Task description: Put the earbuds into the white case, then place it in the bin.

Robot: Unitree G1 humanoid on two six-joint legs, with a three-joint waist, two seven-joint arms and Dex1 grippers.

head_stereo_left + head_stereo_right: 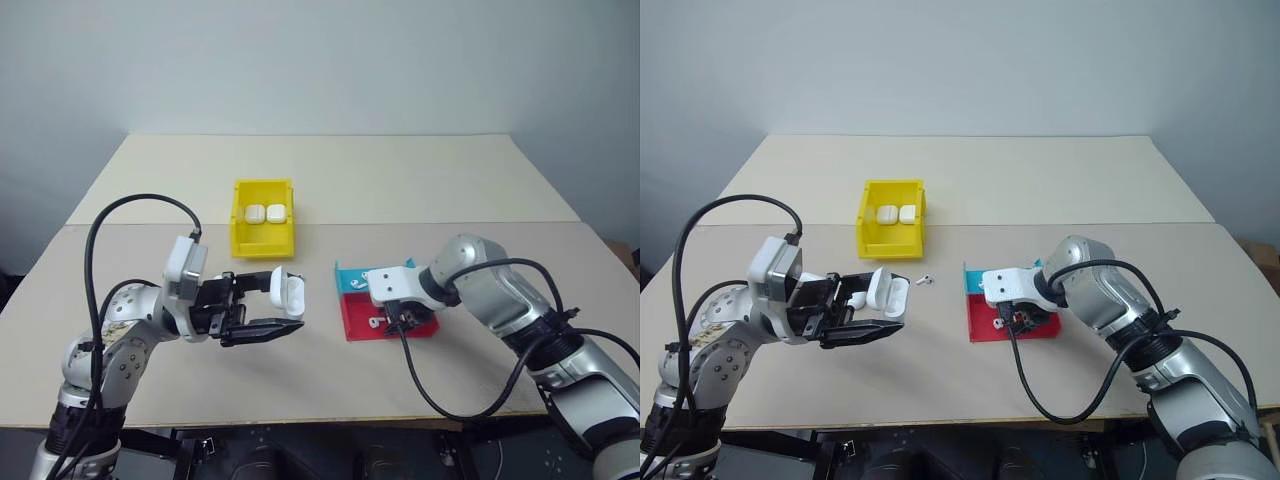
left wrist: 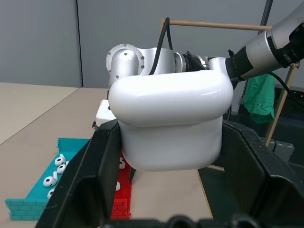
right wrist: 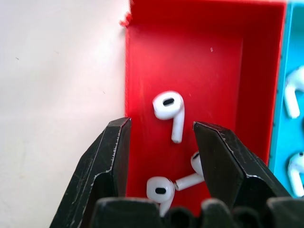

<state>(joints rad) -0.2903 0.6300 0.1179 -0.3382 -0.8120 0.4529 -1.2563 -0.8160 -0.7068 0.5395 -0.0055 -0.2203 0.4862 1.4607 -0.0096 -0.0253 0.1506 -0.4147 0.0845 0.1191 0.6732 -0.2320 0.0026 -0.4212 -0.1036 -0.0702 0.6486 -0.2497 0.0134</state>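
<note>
My left gripper (image 1: 878, 308) is clamped on the white case (image 1: 883, 290), holding it above the desk (image 1: 420, 180) near its front left part. In the left wrist view the case (image 2: 170, 124) sits squeezed between my two black fingers (image 2: 85, 175), its rounded body bulging above them.

My right gripper (image 3: 161, 137) points down into the red tray (image 3: 228, 61), which lies right of the desk's middle, toward the front edge. An earbud (image 3: 170, 110) lies on the red floor just ahead of my right fingertips, in line with the gap between them, touching neither finger. Two more earbuds (image 3: 176, 184) lie lower between the fingers, one crossing the other. My right fingers stand apart and hold nothing.

The blue tray (image 3: 295, 80) adjoins the red one on its far side, and holds several earbuds (image 2: 56, 167) as well. One stray earbud (image 1: 924, 279) lies on the bare desk between the held case and the red tray (image 1: 985, 325).

The bin (image 1: 262, 236) stands behind the middle of the desk, well apart from both grippers. Two closed cases (image 1: 265, 213) lie side by side in it, touching.
</note>
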